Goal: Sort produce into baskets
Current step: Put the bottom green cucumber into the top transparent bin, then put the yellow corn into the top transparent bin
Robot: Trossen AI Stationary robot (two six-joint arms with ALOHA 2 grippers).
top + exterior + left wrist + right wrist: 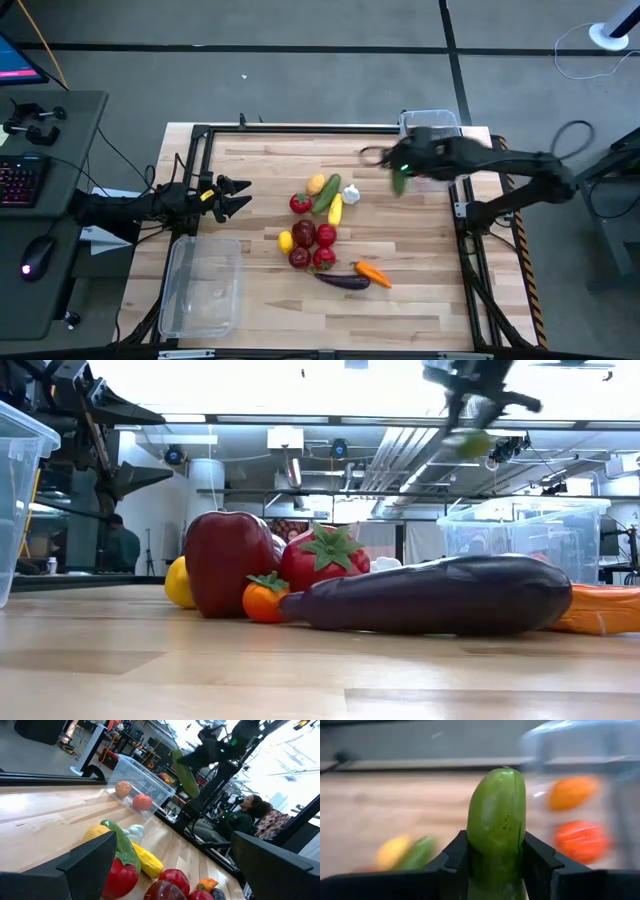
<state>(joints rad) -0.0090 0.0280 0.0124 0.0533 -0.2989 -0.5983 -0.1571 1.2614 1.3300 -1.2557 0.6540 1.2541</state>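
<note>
The right hand (pixel 397 172) is in the air over the far right part of the table (pixel 420 290), its fingers clamped on a green cucumber (pixel 496 822) that sticks out past the fingertips. From above, the cucumber (pixel 399 181) hangs just beside the clear bin (pixel 432 122) at the far right corner. That bin (pixel 137 777) holds an orange fruit (pixel 123 788) and a red fruit (pixel 142 801).

The left hand (pixel 236 196) waits at the left side of the table with its fingers spread apart and nothing between them. A second clear bin (pixel 200 288) sits on the near left part of the table.

The rest of the produce lies in a loose cluster at the middle of the table: a second cucumber (pixel 327 194), a white garlic (pixel 351 193), yellow lemons (pixel 286 241), red apples (pixel 303 234), a purple eggplant (pixel 342 281) and an orange carrot (pixel 372 272) at the near edge of the group. In the low view the eggplant (pixel 430 597) lies in front, with a dark red apple (pixel 225 562) behind it.
</note>
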